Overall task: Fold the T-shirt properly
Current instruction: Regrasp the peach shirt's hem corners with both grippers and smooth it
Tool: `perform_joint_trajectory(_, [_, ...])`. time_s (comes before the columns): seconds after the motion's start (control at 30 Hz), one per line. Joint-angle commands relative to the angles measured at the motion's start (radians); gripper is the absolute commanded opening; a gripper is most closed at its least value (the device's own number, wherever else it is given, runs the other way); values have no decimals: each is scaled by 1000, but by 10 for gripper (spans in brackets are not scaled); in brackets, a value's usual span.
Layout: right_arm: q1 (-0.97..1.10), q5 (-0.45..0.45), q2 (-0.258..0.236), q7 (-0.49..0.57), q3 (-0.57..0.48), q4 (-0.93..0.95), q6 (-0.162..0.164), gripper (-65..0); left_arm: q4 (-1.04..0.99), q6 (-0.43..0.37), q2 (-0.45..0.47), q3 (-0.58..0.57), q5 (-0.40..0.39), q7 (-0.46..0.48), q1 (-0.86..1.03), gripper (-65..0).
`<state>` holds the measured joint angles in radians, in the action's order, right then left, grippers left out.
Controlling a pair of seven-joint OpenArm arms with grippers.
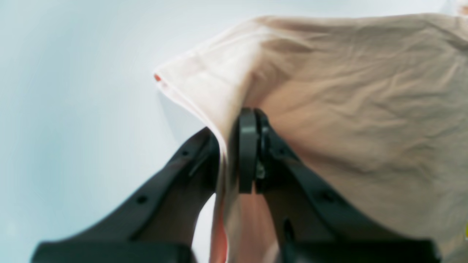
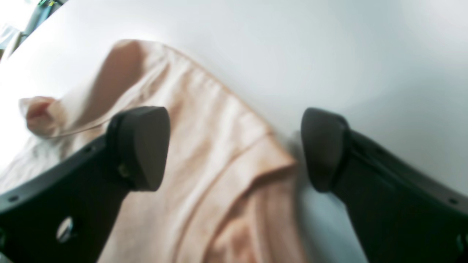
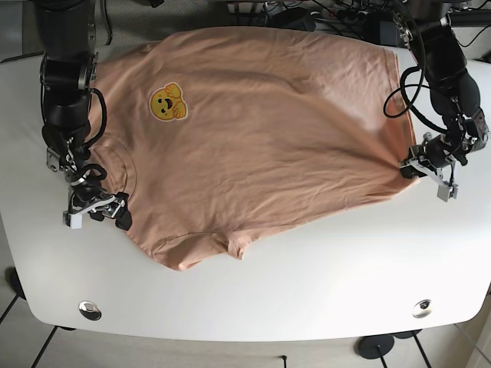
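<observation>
T-shirt (image 3: 261,130): peach, spread flat across the white table (image 3: 307,291); its long axis runs across the base view, hem end by the left arm, collar and sleeve end by the right arm.
Near edge: a sleeve (image 3: 184,249) lies toward the table's front, just beside the right gripper (image 3: 100,208).
Right gripper: jaws spread wide, straddling the shoulder edge, holding nothing.
Left gripper (image 3: 418,165): clenched on a pinch of the hem corner.
Far edge: lies flat, untouched.

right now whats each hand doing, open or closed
Left hand: closed, pinching the edge of the T-shirt.
Right hand: open, holding nothing, one finger over the shirt's shoulder and the other over bare table.
</observation>
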<state>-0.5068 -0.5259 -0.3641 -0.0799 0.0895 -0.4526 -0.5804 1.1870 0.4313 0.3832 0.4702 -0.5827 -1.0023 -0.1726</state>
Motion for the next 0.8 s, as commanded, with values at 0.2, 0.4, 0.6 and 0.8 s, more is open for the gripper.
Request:
perform_joint_trajectory(0.2, [-31,186,72,-47,5,-4,-5,-140,15,4,23,5,-1,17,-28,-604])
perform_joint_trajectory(0.4, [-31,186,75,-47,5,-4,-5,-493,15,4,23,5,-1,18,-28,-603])
perform_joint_trajectory(0.6, [-6,183,41,-51,10,-68,-53,-631,17,4,23,5,-1,20,-28,-604])
perform_joint_trajectory(0.8, [276,106,20,-263,140,-555,-80,-629,41,5,17,6,-10,-22,-20,-607])
